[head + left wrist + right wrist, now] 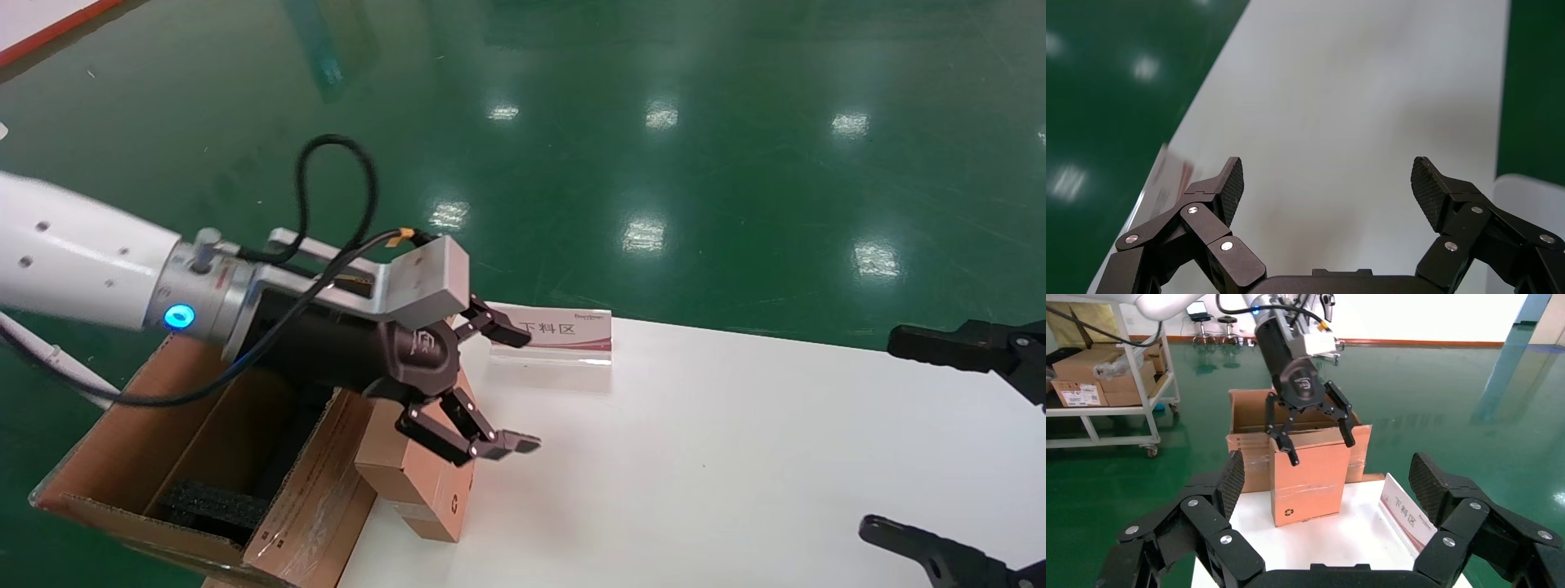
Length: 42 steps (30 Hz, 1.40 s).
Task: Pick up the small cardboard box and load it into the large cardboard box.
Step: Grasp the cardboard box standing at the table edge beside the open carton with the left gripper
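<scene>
Left hand poised over the small box

The left hand [490, 384], fingers apart, hangs above the small box [425, 482] standing at the tabletop's [695, 457] left edge beside the large box [196, 457]. A careless descent could topple it. The right hand [940, 441], fingers apart, waits far right.

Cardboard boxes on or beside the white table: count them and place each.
2. The plain brown small cardboard box stands at the table's edge; the long flapped large cardboard box sits just off that edge. Others may be hidden.
</scene>
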Each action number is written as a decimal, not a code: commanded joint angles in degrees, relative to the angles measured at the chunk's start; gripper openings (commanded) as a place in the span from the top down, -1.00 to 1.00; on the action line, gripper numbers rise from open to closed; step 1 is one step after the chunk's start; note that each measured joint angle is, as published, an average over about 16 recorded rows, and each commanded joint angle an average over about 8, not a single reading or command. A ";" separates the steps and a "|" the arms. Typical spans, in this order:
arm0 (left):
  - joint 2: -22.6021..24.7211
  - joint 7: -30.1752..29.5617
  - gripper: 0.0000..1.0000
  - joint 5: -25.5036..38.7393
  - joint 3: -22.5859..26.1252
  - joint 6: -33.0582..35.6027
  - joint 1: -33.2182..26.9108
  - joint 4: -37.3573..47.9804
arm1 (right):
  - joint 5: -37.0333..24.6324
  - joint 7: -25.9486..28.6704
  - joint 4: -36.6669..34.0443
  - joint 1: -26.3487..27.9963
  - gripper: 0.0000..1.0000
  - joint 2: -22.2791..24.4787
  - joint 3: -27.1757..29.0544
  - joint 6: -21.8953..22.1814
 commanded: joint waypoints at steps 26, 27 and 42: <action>3.47 -31.72 -1.00 17.83 25.95 2.02 -23.80 -0.16 | 0.08 -0.06 0.00 0.03 -1.00 0.05 -0.12 0.05; 3.45 -32.40 -1.00 17.93 26.80 2.02 -24.34 -0.20 | 0.08 -0.06 0.00 0.03 -1.00 0.05 -0.12 0.05; 3.80 -38.34 -1.00 15.83 38.35 1.58 -29.79 -0.41 | 0.12 -0.09 0.00 0.04 -1.00 0.07 -0.18 0.08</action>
